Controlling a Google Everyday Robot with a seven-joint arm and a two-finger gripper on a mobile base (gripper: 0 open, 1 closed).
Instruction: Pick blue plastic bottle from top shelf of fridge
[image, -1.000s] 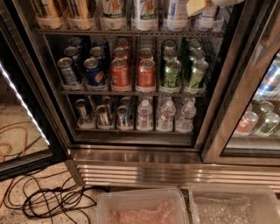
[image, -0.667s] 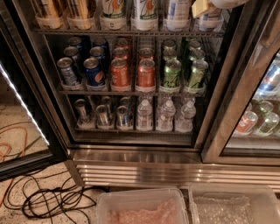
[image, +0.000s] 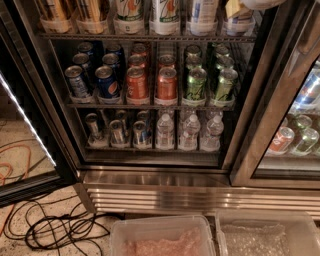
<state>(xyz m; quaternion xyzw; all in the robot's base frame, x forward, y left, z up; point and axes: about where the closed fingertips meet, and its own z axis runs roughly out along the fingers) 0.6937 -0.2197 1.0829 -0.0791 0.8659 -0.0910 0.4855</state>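
Observation:
The fridge (image: 160, 187) stands with its left door swung open, showing a dark interior. The top shelf (image: 150, 36) runs across the upper edge of the view, and only the bottoms of its tall bottles show. The blue plastic bottle (image: 202, 12) has a white label with blue print and stands right of two green-and-orange bottles (image: 147, 10). My gripper (image: 260, 4) shows only as a white part and a yellow fingertip at the very top edge. It sits above and right of the blue bottle, over a neighbouring bottle (image: 237, 17).
Soda cans (image: 150, 80) fill the middle rack, with small cans and water bottles (image: 165, 131) below. The open door (image: 25, 125) with its light strip is at the left and a closed glass door (image: 295, 125) at the right. Cables (image: 55, 230) lie on the floor. Two clear bins (image: 162, 237) (image: 267, 235) are in front.
The white gripper part at the top edge shows about as much as before, having shifted a little. Bottles and cans have not moved.

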